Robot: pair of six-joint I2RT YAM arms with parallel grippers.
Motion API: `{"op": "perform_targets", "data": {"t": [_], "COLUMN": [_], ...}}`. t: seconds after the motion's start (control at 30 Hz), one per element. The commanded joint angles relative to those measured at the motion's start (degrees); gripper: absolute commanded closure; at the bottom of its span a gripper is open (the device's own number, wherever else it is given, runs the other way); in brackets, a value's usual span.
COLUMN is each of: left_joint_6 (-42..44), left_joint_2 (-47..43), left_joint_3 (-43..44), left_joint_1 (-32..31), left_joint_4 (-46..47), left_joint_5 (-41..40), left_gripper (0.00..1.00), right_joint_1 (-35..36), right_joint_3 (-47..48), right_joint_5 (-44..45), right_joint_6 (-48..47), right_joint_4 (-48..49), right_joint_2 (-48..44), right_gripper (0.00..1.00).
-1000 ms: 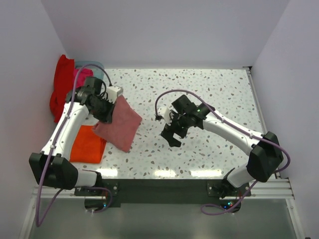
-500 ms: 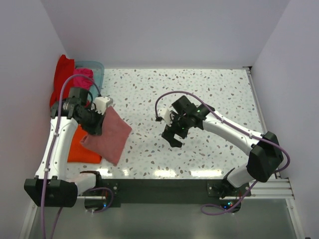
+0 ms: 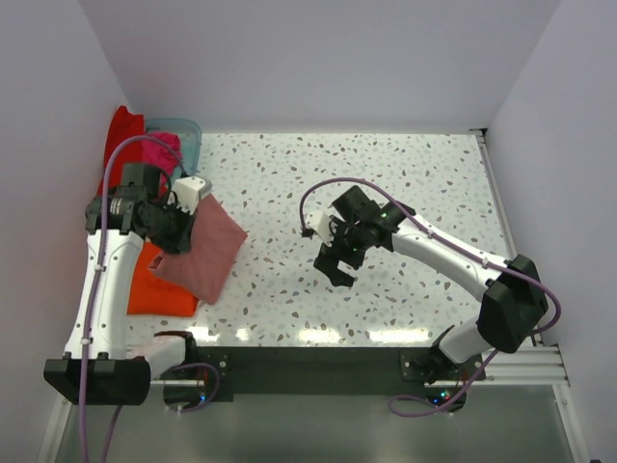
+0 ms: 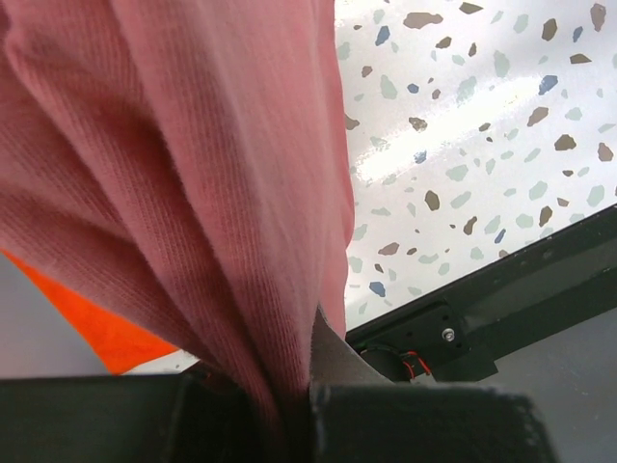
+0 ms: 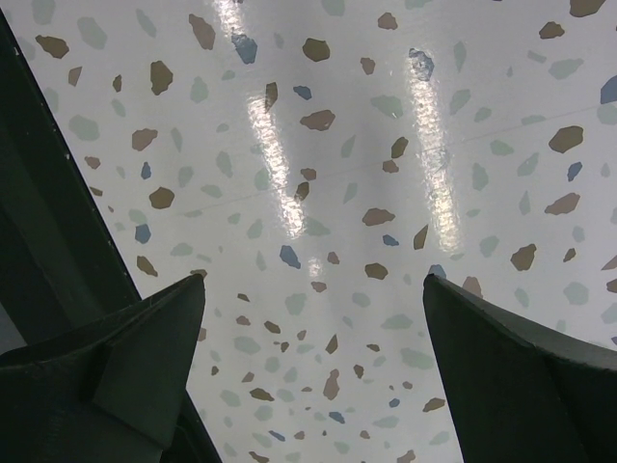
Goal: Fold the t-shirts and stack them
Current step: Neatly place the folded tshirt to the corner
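My left gripper is shut on one edge of the folded dusty-pink t-shirt, which hangs tilted with its left part over the folded orange t-shirt lying on the table. In the left wrist view the pink cloth runs down into the closed jaws of the left gripper, and a corner of the orange shirt shows below it. A red t-shirt and a magenta one sit at the back left. My right gripper hovers open and empty over mid-table, its gap showing only bare tabletop.
The pale blue basket stands in the back left corner under the red and magenta shirts. White walls close in the left, back and right. The speckled table stretches to the right. A black rail runs along the near edge.
My left arm has carried the pink t-shirt leftward and nearer, from beside the orange shirt to partly over it. The right arm has barely moved.
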Motion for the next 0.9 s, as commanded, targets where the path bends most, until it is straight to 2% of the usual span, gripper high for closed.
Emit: {"op": "perform_targets", "data": {"t": [0.0,0.33,0.53,0.73,0.87], "left_joint_6": [-1.28,0.29,2.23,3.29,2.94], "left_joint_2": [-1.99,-5.16,-4.81,-4.19,-2.79], "left_joint_3": [2.74,2.48,-0.59,-3.67,-4.55], "left_joint_1": [1.39,1.40,2.80,6.66,11.40], "left_joint_4": [0.31,0.31,0.49,2.24,3.65], "left_joint_5": [-0.18,-4.13,-4.58,-5.10,-4.84], "left_gripper": [1.00,1.00,1.00,1.00,1.00], "right_joint_1": [-0.22,-0.22,-0.14,-0.22,-0.22], "right_joint_3": [-0.22,0.40,1.19,1.72,1.80], "right_joint_5": [0.89,0.80,0.89,0.62,0.45], "right_joint_6": [-1.02,-0.76,-0.50,-0.50,-0.50], "right_joint_4": [-0.65,-0.13,-0.13,-0.48,-0.39], "right_joint_2": [-0.28,0.51,1.39,1.83,2.09], "right_gripper": [0.01,0.01,0.01,0.01,0.01]}}
